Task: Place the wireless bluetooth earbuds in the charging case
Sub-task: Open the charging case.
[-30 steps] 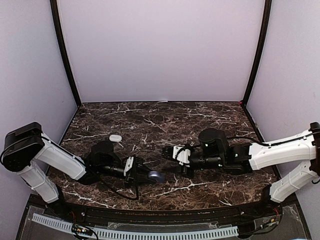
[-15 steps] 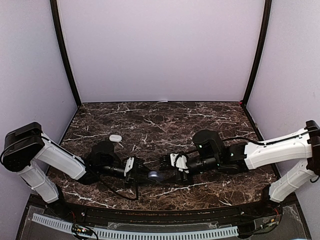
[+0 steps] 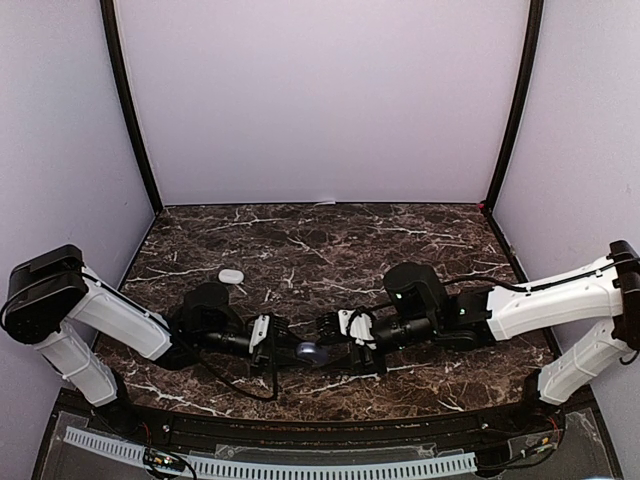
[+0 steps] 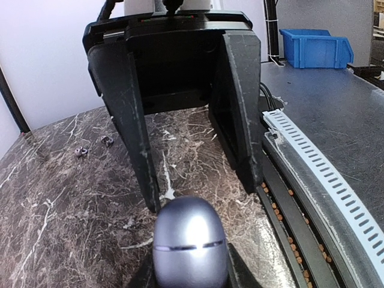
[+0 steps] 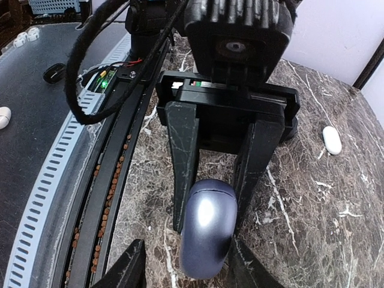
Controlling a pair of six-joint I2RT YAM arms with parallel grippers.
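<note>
A pebble-shaped grey-purple charging case [image 3: 308,351], lid closed, is held above the table. My left gripper [image 3: 292,350] is shut on it; it fills the bottom of the left wrist view [image 4: 189,243]. My right gripper [image 3: 330,330] faces it, open, its fingers [image 4: 237,108] either side of the case's free end. In the right wrist view the case [image 5: 207,231] sits between my own open fingertips [image 5: 129,267]. Two tiny dark earbuds [image 4: 81,151] lie on the marble further back.
A white pebble-shaped case [image 3: 231,276] lies on the marble at the left, also in the right wrist view [image 5: 331,139]. A slotted cable rail [image 3: 270,465] runs along the table's near edge. A blue bin [image 4: 315,48] stands off the table.
My right gripper has moved left, from close to the case to having its open fingers around the case's end. My left gripper has barely moved.
</note>
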